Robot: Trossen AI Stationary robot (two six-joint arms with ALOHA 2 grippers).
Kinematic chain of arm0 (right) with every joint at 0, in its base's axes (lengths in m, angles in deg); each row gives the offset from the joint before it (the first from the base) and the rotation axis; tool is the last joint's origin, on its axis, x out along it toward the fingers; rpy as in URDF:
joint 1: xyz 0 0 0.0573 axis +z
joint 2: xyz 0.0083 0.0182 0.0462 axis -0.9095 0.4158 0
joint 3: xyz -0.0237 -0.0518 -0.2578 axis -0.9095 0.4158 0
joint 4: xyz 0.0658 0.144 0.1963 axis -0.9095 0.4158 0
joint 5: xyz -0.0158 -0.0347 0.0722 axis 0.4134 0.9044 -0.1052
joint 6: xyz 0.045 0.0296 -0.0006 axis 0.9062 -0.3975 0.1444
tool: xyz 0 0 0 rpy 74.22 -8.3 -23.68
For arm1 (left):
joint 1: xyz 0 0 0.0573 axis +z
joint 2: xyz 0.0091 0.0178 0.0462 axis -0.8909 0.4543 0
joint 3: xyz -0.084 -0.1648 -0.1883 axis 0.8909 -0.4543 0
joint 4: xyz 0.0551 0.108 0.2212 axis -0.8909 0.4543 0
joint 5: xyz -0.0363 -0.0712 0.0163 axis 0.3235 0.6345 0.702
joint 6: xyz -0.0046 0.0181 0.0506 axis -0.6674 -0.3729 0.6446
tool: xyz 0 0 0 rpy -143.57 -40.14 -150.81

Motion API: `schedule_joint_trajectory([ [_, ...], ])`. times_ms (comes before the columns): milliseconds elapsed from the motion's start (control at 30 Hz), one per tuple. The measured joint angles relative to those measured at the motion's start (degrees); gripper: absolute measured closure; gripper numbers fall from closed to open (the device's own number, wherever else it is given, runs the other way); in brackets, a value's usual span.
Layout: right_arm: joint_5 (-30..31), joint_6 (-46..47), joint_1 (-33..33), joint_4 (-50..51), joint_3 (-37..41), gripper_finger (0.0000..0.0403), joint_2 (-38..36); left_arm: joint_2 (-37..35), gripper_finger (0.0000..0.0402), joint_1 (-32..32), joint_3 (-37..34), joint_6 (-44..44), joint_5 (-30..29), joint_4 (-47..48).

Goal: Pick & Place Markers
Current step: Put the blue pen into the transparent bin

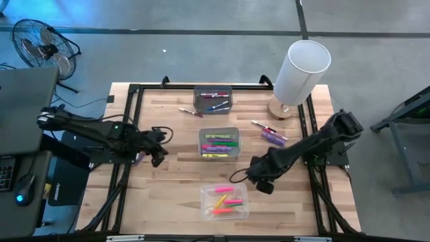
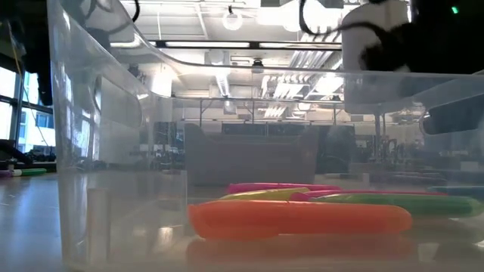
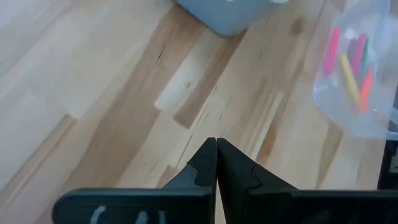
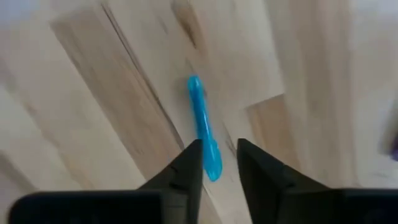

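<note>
From above, we see most markers (image 1: 218, 142) binned; several lie loose on the table (image 1: 168, 195) around 1 o'clock. Low down, we see binned markers only. Our left tool (image 3: 216, 163) is clenched, empty. Our right tool (image 4: 219, 163) hangs released over a blue marker (image 4: 204, 127).

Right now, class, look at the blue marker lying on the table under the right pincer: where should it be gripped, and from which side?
Grip the blue marker across its narrow width, near mid-length, coming straight down from above. It lies flat on the bare wooden table, so only its long sides are free. The right pincer is open, one finger on each side of its near end.
</note>
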Motion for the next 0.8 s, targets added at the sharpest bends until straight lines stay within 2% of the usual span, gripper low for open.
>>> schedule_joint_trajectory([
  [167, -1.2, 2.7, 0.9, -6.2, 5.6, 0.0272, 0.8, 0.0, 0.0401, -2.3, 0.0, 0.5, -1.3, -2.0],
  [367, -4.9, 7.4, 1.0, -16.7, 12.4, 0.0266, 0.8, 0.3, 0.0401, -2.9, 0.0, 1.5, -2.7, -3.2],
  [500, -3.3, 10.6, 1.0, -18.7, 14.9, 0.0291, 0.6, 0.3, 0.0401, -2.9, 0.0, 2.0, -2.7, -3.6],
  [700, -0.1, 11.7, 1.1, -16.7, 14.4, 0.0375, 0.7, 0.3, 0.0401, -2.9, 0.0, 2.0, -1.5, -4.3],
  [800, 0.3, 14.1, 1.3, -15.3, 13.2, 0.0377, 1.0, 0.3, 0.0401, -2.9, 0.0, 2.9, 0.2, -4.3],
])
